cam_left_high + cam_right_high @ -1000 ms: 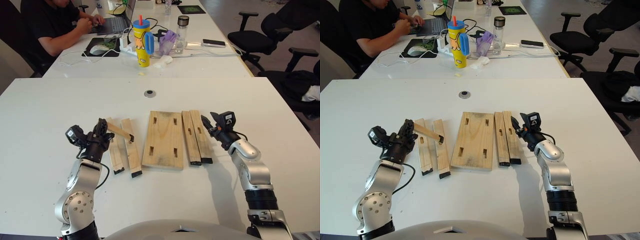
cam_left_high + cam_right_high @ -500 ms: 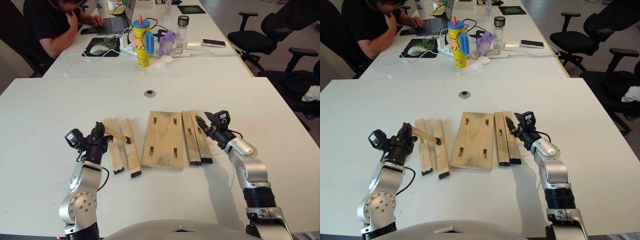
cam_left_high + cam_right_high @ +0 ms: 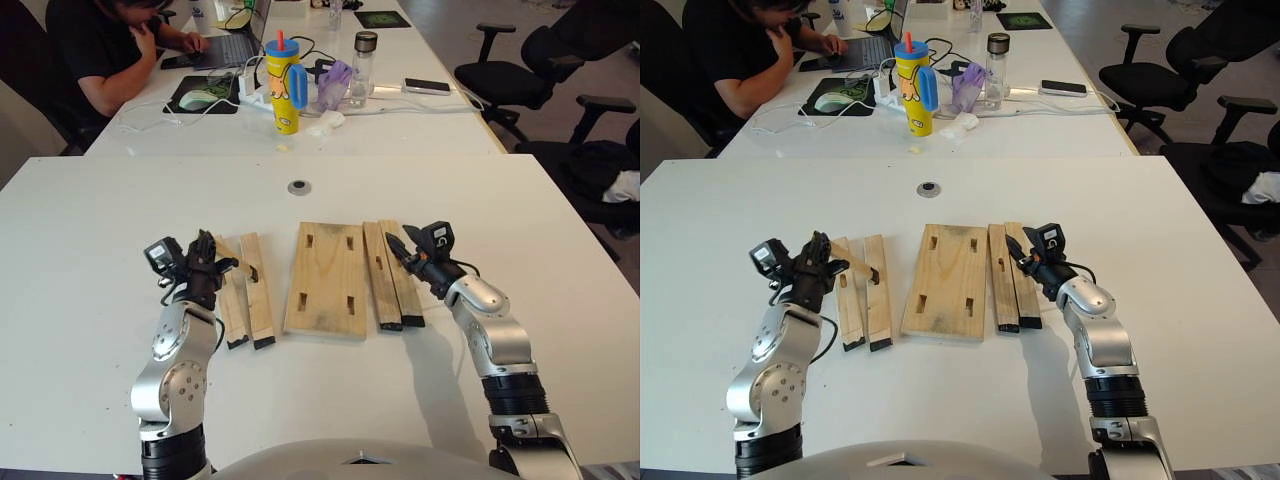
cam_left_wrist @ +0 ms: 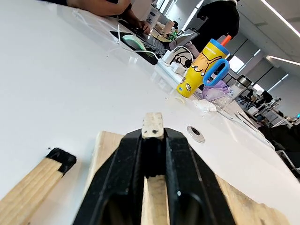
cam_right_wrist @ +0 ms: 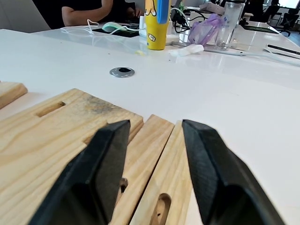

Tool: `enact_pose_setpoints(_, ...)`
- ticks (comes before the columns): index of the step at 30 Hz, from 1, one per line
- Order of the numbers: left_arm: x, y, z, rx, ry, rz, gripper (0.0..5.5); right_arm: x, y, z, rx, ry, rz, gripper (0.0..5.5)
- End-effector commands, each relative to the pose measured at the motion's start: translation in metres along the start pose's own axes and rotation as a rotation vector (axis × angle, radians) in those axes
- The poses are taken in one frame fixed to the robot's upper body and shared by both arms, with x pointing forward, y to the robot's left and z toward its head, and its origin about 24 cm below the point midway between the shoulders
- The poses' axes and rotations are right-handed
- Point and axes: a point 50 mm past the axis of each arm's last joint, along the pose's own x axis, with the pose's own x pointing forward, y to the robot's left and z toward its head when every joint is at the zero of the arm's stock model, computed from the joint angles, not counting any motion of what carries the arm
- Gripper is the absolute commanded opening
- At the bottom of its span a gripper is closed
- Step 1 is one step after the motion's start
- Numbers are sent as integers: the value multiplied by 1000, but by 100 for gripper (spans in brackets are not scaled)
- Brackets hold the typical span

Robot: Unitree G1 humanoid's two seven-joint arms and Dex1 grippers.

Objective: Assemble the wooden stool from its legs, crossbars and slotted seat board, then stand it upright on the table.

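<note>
Stool parts lie flat, well apart from every table (image 3: 90, 260) edge.
Left of the seat board (image 3: 325, 278), the left gripper (image 3: 208, 266) is clamped on a crossbar (image 4: 153, 125) above two legs (image 3: 262, 295). Its wrist view shows the bar's end protruding. Right of the board, the right gripper (image 5: 154, 126) hangs with fingers spread over two more legs (image 3: 403, 275).

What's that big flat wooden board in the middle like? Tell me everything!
The seat board is a pale wooden rectangle with four small slots cut in it, two near each end. It lies flat on the white table. The right legs lie close along one side, and the left legs lie a little apart on the other. Nothing grips it.
</note>
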Motion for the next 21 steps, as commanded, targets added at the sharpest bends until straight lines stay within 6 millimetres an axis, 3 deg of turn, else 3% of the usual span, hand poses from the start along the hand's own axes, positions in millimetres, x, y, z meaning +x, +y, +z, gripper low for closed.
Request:
enact_pose_setpoints(1, -1, 1, -21, 178, 139, 0, 44, -1, 7, 1, 4, 0, -1, 205)
enact_pose_setpoints(6, -5, 6, -34, 366, 235, -52, 44, -5, 10, -4, 15, 8, -27, 205)
enact_pose_setpoints(11, -14, 6, -41, 359, 311, -64, 44, -10, 13, -10, 13, 28, -52, 205)
enact_pose_setpoints(21, -22, 18, -44, 526, 355, -117, 44, -14, 22, -14, 6, 36, -78, 205)
